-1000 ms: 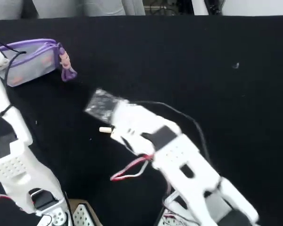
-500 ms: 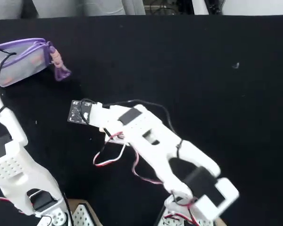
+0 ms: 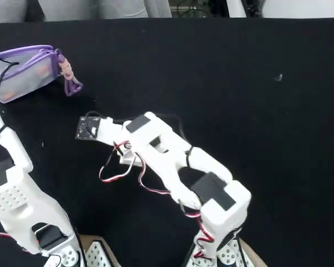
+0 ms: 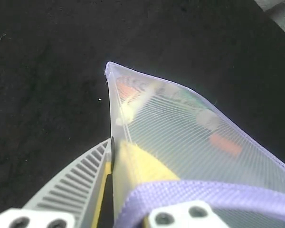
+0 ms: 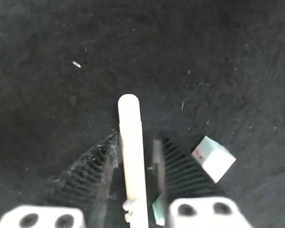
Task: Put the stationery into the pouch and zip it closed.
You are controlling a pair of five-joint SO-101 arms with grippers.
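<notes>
A translucent mesh pouch [image 3: 30, 69] with purple trim is held up over the far left of the table, its purple pull loop [image 3: 71, 83] hanging off its right end. My left gripper [image 4: 111, 159] is shut on the pouch's [image 4: 180, 128] edge, and orange, green and white items show through the mesh. In the high view the left arm [image 3: 11, 183] rises along the left edge to the pouch. My right gripper [image 5: 136, 137] is closing on a white stick [image 5: 130, 128] that points down at the cloth. A small white and teal eraser [image 5: 213, 158] lies on the cloth beside the right fingers.
The right arm [image 3: 172, 161] stretches from its base at the front middle toward the left, its wrist board [image 3: 89, 129] below and right of the pouch. Red and white wires [image 3: 119, 169] loop under it. The black table [image 3: 256, 111] runs on to the right.
The right arm has folded back and swung its wrist left, closer to the pouch. The pouch shifted slightly left, then stayed put.
</notes>
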